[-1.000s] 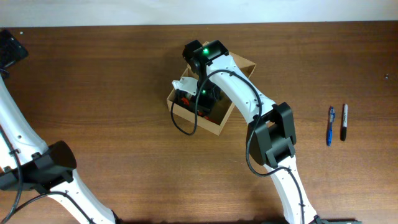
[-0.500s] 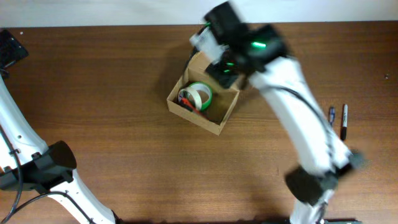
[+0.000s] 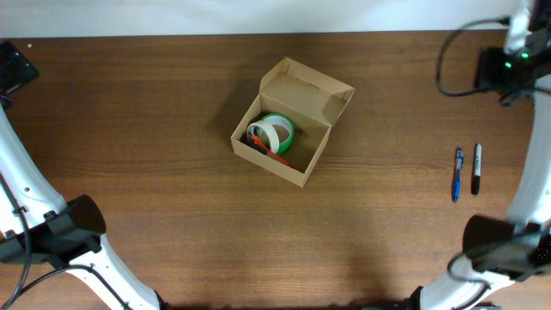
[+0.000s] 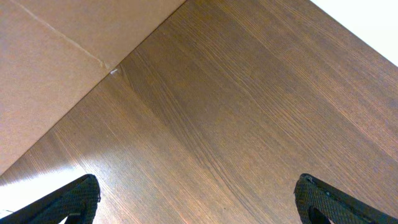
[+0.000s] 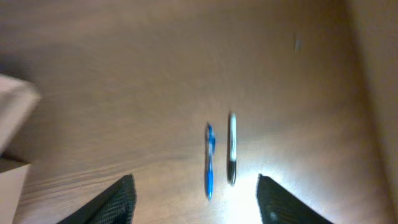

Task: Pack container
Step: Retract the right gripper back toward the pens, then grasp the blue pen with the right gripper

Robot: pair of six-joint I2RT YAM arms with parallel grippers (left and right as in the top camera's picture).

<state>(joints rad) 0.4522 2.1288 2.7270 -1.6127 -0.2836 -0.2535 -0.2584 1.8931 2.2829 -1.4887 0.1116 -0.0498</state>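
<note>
The right tool [image 5: 196,199] is spread wide and holds nothing, its two dark fingers [image 5: 118,202] at the lower edge of the right wrist view with bare wood between them. Beyond them lie two pens side by side, nearly parallel and just apart: one blue pen [image 5: 209,160] and one pen with a silver barrel and black end [image 5: 231,148]. The view is blurred. From overhead this arm sits at the far right corner of the dark brown wooden desk [image 3: 138,103].

The left tool [image 4: 196,202] is also wide and empty, its two black fingertips [image 4: 68,199] at the bottom corners of its view, over bare wood.

One small tan cardboard box [image 3: 293,120] stands near the desk's middle, well apart from both pens, flap lid raised. Inside it lie two tape rolls, one green and one white, and something red and black that I cannot identify.
</note>
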